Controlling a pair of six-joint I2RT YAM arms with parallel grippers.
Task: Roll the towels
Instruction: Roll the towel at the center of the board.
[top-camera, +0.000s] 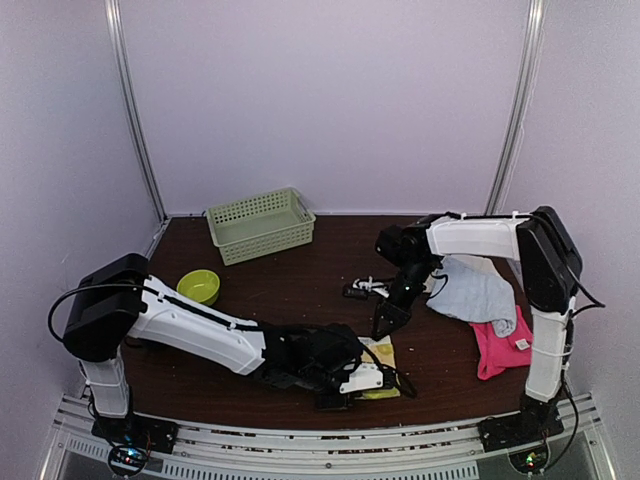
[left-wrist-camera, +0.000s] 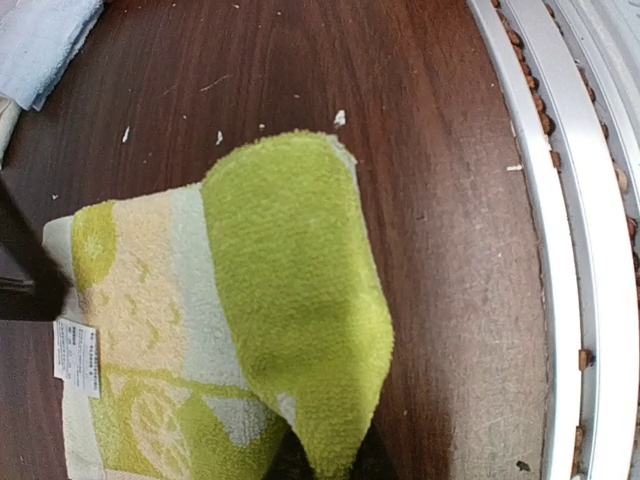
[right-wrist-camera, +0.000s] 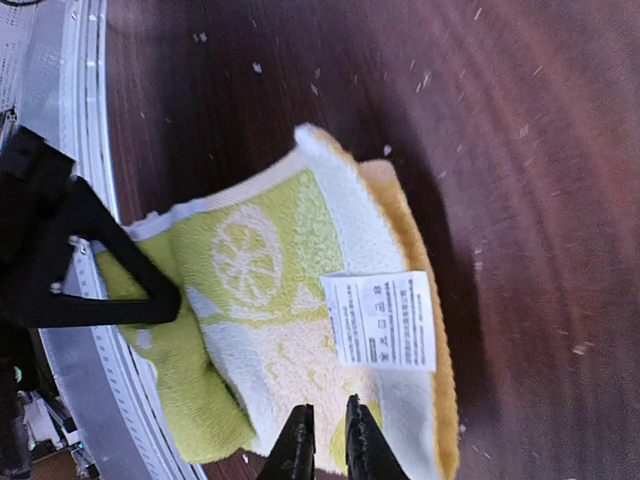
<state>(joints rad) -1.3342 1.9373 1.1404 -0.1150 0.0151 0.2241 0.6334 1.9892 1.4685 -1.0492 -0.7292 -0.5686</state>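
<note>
The lime-green towel with lemon print (top-camera: 383, 358) lies near the table's front edge. My left gripper (top-camera: 365, 386) is shut on its near edge and holds a plain green flap (left-wrist-camera: 300, 300) lifted and folded over the printed side. The left fingers are hidden under the cloth in the left wrist view. My right gripper (top-camera: 388, 320) hangs just above the towel's far edge (right-wrist-camera: 300, 300), its jaws nearly together and empty (right-wrist-camera: 328, 405). The light blue towel (top-camera: 475, 290) and the hot pink towel (top-camera: 500, 345) lie at the right. A cream-white cloth (top-camera: 462, 262) peeks from under the blue one.
A green plastic basket (top-camera: 260, 225) stands at the back left. A lime-green bowl (top-camera: 200, 287) sits in front of it. A metal rail (left-wrist-camera: 560, 260) runs along the table's front edge, close beside the towel.
</note>
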